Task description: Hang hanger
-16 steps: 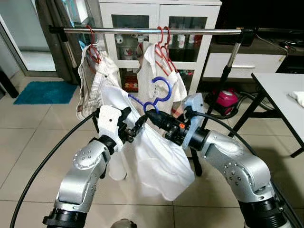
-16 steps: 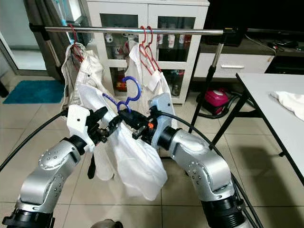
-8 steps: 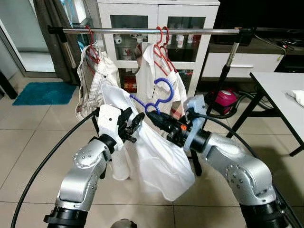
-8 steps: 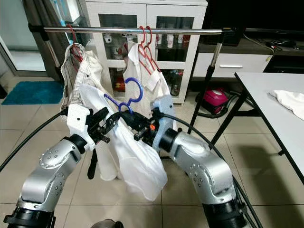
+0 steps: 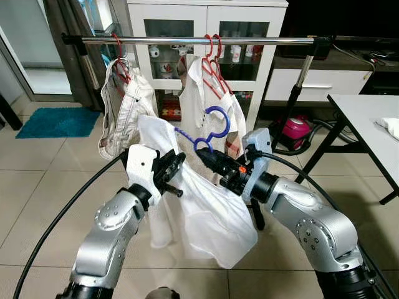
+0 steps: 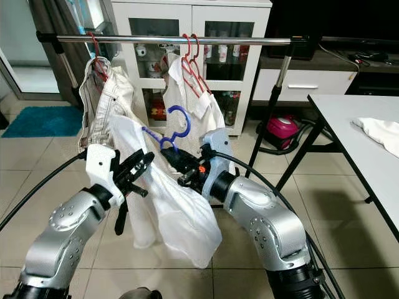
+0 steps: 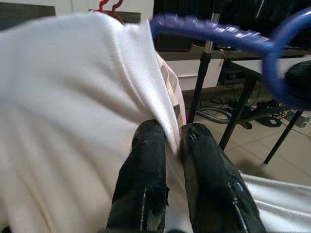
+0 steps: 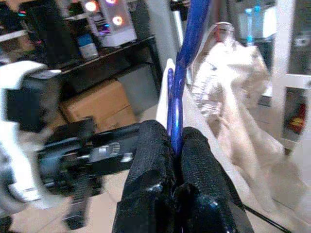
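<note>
A blue hanger (image 5: pixel 214 124) carries a white shirt (image 5: pixel 212 212) that hangs down between my arms. My right gripper (image 5: pixel 207 155) is shut on the hanger's neck just under the hook; in the right wrist view the blue hanger (image 8: pixel 181 73) runs up from between the fingers (image 8: pixel 150 145). My left gripper (image 5: pixel 176 163) is to the left of it, shut on a fold of the white shirt (image 7: pixel 73 97) near its collar edge. The silver rail (image 5: pixel 262 41) runs across above and behind, well above the hook.
Two pale garments on red hangers (image 5: pixel 213 59) hang on the rail, left and centre. A white glass-door cabinet (image 5: pixel 206 18) stands behind. A table (image 5: pixel 368 112) with a white cloth (image 5: pixel 390 128) is at right. A pink vacuum (image 5: pixel 298 129) sits by the rack's leg.
My left gripper has closed on the shirt's fabric. The hanger and my right gripper have shifted slightly right, and the shirt now hangs fuller over the hanger.
</note>
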You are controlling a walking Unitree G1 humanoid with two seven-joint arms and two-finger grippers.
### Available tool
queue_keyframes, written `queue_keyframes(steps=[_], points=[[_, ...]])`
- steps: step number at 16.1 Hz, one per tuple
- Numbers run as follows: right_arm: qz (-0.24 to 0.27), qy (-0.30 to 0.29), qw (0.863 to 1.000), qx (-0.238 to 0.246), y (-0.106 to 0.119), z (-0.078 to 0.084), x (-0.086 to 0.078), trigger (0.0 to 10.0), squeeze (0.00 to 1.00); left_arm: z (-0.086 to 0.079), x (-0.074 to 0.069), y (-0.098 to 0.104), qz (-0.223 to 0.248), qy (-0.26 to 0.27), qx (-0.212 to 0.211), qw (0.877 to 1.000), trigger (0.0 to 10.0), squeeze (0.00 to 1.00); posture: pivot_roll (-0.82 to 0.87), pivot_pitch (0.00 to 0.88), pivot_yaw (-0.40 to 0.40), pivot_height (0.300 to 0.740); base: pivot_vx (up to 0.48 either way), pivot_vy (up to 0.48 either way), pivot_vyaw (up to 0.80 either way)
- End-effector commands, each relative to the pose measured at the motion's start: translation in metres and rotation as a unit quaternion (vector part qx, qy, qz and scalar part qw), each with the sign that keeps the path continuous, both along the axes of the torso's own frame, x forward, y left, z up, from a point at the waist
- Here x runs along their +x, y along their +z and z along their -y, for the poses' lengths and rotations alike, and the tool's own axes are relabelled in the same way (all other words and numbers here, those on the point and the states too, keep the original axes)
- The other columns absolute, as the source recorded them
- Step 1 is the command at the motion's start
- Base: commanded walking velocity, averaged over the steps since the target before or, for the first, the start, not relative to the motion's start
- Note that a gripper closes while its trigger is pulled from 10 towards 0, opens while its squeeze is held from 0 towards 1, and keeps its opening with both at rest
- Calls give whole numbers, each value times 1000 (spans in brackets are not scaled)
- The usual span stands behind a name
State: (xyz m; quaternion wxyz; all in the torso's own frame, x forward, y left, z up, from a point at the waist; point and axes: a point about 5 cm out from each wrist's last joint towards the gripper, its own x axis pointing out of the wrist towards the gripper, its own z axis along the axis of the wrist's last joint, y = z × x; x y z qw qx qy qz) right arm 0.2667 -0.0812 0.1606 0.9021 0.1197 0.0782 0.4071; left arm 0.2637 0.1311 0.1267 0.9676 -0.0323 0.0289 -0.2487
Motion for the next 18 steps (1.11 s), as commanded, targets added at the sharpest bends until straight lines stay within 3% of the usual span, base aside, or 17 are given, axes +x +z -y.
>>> queue_keyframes(steps=[1, 4, 6, 7, 9, 10, 11, 12, 13, 15, 18], points=[[9, -39, 999, 1, 6, 8, 8, 10000, 0, -2, -3, 4, 0, 6, -2, 1000, 0, 0, -31, 0, 20, 740, 0, 0, 0], [0, -123, 992, -20, 2, 22, 22, 10000, 0, 0, -8, 15, 14, 3, -5, 1000, 0, 0, -29, 0, 21, 740, 0, 0, 0], [-2, -162, 987, -21, 2, 28, 29, 10000, 0, 8, -11, 22, 15, -25, -7, 1000, 0, 0, -26, 0, 20, 740, 0, 0, 0], [-2, -172, 985, -18, 3, 29, 32, 10000, 0, 12, -12, 23, 9, -39, -14, 999, 0, 0, -25, 0, 20, 740, 0, 0, 0], [-6, -151, 989, 3, 8, 23, 31, 10000, 0, 8, -7, 15, -4, -7, 8, 1000, 0, 0, -26, 0, 19, 740, 0, 0, 0], [-3, -110, 994, 11, 11, 17, 26, 10000, 0, 0, -1, 12, -5, 23, 16, 1000, 9490, 0, -27, 0, 19, 740, 0, 0, 0], [-7, -91, 996, 19, 12, 15, 24, 10000, 0, -2, 1, 12, -1, 25, 14, 1000, 10000, 0, -30, 0, 19, 740, 0, 0, 0], [-16, -48, 998, 49, 14, 9, 17, 10000, 0, -7, 7, 15, 19, 33, 27, 999, 10000, 890, -32, 0, 20, 740, 0, 0, 0], [-17, -23, 998, 62, 16, 7, 12, 10000, 0, -8, 12, 20, 45, 37, 53, 997, 10000, 1000, -32, 0, 20, 740, 0, 0, 0], [-23, -8, 997, 79, 16, 5, 8, 10000, 0, -5, 16, 29, 123, 44, 149, 980, 10000, 1000, -42, 0, 30, 740, 0, 0, 0], [-24, 13, 996, 91, 17, 2, 5, 10000, 0, 7, 12, 35, 165, 57, 140, 975, 10000, 1000, -45, 0, 30, 740, 0, 0, 0]])
